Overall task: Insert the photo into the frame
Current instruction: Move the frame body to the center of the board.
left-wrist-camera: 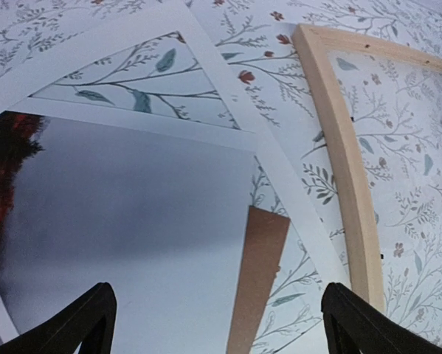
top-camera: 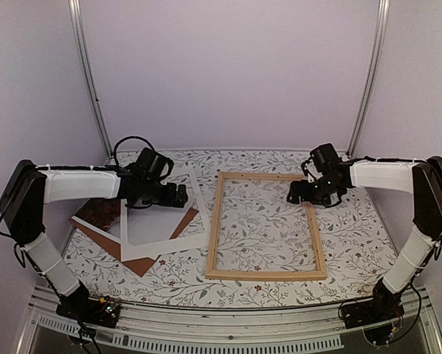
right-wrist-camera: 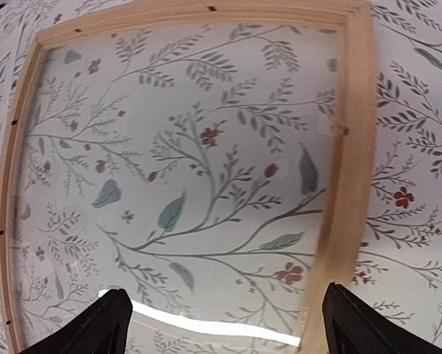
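The photo (left-wrist-camera: 132,236) lies flat at the left, its dark reddish band (top-camera: 99,212) toward the left and its grey part (top-camera: 156,221) showing in the white mat's window. My left gripper (top-camera: 181,195) is open and empty just above the photo's grey end; in the left wrist view (left-wrist-camera: 221,328) the print fills only the left half of the space between its fingers. The light wooden frame (top-camera: 265,225) lies flat in the middle of the table. My right gripper (top-camera: 294,195) is open and empty above the frame's far right part. In the right wrist view (right-wrist-camera: 228,332) it hovers over the frame's right strip (right-wrist-camera: 350,147).
The white mat border (left-wrist-camera: 228,81) and the brown backing board (left-wrist-camera: 261,273) lie overlapped with the photo, left of the frame (left-wrist-camera: 346,162). The table has a floral cloth (top-camera: 353,221). Enclosure walls and metal posts (top-camera: 88,74) stand around it.
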`<state>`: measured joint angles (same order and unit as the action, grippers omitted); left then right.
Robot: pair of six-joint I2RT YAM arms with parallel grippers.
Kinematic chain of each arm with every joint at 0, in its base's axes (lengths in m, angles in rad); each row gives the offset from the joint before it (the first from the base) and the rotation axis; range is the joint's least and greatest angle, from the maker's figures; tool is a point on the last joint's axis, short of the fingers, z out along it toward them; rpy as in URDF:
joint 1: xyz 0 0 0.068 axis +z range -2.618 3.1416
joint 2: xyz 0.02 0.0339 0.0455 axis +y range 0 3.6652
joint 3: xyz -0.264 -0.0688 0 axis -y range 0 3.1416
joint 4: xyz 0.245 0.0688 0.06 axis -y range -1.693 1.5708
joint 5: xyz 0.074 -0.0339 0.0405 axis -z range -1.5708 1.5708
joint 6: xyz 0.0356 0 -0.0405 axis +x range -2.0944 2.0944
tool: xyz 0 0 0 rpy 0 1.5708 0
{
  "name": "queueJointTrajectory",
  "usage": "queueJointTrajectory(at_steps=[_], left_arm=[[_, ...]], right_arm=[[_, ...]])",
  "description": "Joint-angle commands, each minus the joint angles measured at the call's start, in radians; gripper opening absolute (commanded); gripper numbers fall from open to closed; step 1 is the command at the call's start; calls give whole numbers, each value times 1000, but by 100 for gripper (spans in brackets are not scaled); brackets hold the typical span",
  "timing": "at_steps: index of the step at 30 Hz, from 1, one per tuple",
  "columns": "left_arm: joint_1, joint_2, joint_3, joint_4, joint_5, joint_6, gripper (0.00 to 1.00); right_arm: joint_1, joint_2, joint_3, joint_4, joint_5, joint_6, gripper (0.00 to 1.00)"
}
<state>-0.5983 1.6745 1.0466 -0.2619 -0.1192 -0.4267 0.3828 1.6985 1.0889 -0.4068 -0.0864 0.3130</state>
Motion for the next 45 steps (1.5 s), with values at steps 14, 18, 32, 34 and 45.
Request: queueJointTrajectory(at_steps=[14, 18, 32, 34, 45], left_arm=[[284, -176, -150, -5, 66, -21, 100], [306, -166, -170, 12, 71, -37, 100], [323, -164, -198, 39, 55, -52, 100], [323, -163, -199, 41, 53, -53, 100], [322, -149, -222, 37, 4, -62, 100]], right_arm=[[524, 365, 559, -53, 100, -1, 92], [571, 468, 667, -54, 1, -12, 91], [593, 683, 843, -137, -126, 56, 89], [593, 694, 862, -171, -111, 62, 89], [591, 712, 890, -369, 66, 123, 89]])
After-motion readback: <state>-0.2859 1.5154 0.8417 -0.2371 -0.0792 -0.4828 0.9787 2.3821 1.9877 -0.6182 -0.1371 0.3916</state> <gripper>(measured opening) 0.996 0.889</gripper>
